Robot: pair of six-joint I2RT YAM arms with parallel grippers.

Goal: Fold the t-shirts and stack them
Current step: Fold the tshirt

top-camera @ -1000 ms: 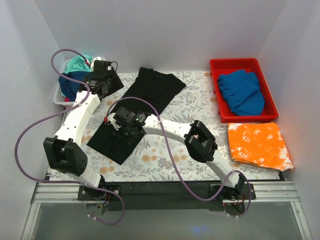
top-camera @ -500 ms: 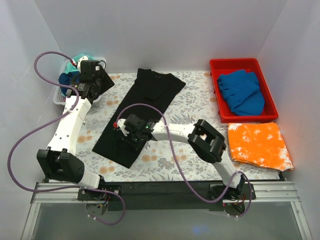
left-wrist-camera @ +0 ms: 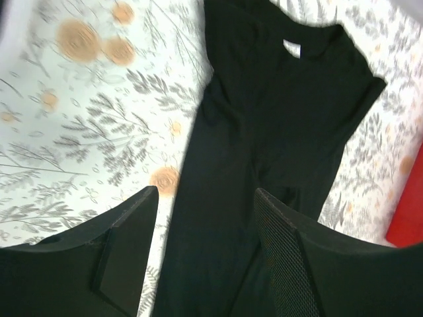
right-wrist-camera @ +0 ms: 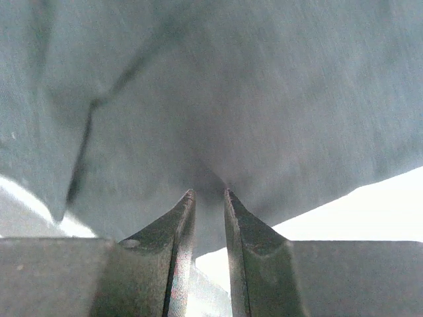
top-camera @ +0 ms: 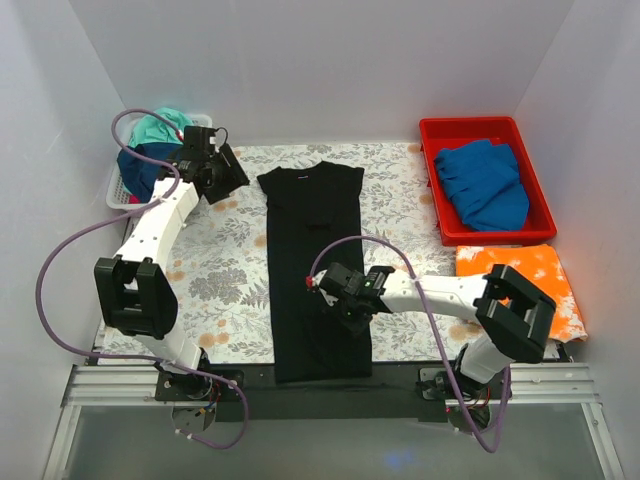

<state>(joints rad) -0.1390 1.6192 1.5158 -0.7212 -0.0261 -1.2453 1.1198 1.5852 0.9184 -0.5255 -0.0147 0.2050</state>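
Jaws of the right gripper (right-wrist-camera: 208, 196) stand narrow, pinching the right edge of the black t-shirt (top-camera: 312, 250). That shirt lies lengthwise mid-table on the floral table cloth (top-camera: 220, 270). Near the far-left corner the left gripper (top-camera: 226, 174) hangs wide apart, holding nothing.

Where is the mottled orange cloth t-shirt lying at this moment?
In the top view, the mottled orange cloth t-shirt lies folded at the far right, directly on the near side of the red plastic bin.

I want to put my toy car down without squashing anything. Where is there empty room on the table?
Two bare patches of flowered cloth: one between the left arm and the black t-shirt, one between that shirt and the red bin. The near right is crowded: the right arm and orange t-shirt.
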